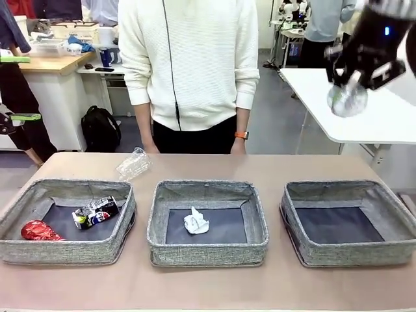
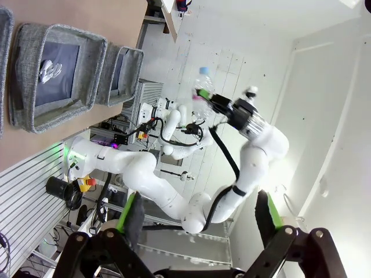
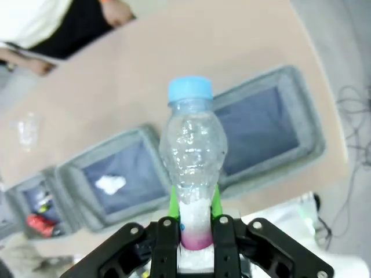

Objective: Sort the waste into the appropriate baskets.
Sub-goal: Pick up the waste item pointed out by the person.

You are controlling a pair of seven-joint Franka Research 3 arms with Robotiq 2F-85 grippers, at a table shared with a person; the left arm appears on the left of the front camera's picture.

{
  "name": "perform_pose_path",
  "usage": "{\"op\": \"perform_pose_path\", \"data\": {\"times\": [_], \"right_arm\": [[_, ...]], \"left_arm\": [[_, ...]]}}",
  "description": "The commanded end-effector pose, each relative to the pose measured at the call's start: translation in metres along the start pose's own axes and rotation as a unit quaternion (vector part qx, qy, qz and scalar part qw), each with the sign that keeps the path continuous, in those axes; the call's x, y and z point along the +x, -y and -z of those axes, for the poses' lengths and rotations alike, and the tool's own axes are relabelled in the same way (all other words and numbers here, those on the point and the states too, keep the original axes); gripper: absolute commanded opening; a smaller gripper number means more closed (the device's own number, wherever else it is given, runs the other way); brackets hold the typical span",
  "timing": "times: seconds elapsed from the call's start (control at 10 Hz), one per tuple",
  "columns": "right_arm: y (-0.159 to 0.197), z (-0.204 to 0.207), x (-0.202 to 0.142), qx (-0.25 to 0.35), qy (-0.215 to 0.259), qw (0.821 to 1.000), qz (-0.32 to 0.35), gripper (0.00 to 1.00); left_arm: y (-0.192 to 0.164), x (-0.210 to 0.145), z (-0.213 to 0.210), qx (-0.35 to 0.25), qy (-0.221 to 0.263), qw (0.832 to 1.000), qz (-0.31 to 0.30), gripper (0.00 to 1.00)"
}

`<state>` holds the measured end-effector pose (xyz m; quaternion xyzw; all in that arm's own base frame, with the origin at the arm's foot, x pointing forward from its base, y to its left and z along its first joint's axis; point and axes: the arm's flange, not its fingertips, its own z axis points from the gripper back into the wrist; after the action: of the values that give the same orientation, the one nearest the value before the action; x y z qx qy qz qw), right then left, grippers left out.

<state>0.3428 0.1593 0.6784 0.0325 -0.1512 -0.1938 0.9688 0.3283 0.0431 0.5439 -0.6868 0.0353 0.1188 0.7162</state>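
Closest to the left wrist camera, your left gripper [image 2: 199, 211] is hanging in the air with its fingers spread wide apart, and it is grasping nothing. On the table [image 1: 208, 289], the left basket [image 1: 65, 250] of a row of three is holding the red can [image 1: 40, 230], which is lying at its near left corner, and the dark multicoloured can [image 1: 95, 212], which is lying beside it toward the middle. Just behind this basket, the clear plastic container [image 1: 132, 162] is lying on the bare table, in front of the person [image 1: 188, 65]. The middle basket [image 1: 208, 253] is holding the small white paper ball [image 1: 195, 221] on its dark bottom. Up in the air over the side of the right basket [image 1: 351, 255], your right gripper [image 1: 356, 77] is clenching its fingers on the lower part of the pink-labelled clear bottle [image 1: 346, 99], and the blue cap [image 3: 190, 90] is pointing away from the gripper.
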Motion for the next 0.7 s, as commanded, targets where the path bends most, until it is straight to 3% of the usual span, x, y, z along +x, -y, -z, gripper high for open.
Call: {"op": "perform_pose_path", "data": {"times": [0.0,0.3,0.6], "right_arm": [[-0.050,-0.033,-0.006,0.006,-0.021,0.999,0.029,0.20],[-0.153,-0.072,-0.059,0.040,-0.013,0.998,-0.036,0.20],[-0.202,-0.077,-0.104,0.025,-0.003,0.996,-0.090,0.20]], "left_arm": [[0.002,0.000,0.001,-0.009,-0.003,1.000,0.011,1.00],[0.002,0.000,0.001,-0.009,-0.003,1.000,0.011,1.00],[0.002,0.000,0.001,-0.009,-0.003,1.000,0.011,1.00]]}}
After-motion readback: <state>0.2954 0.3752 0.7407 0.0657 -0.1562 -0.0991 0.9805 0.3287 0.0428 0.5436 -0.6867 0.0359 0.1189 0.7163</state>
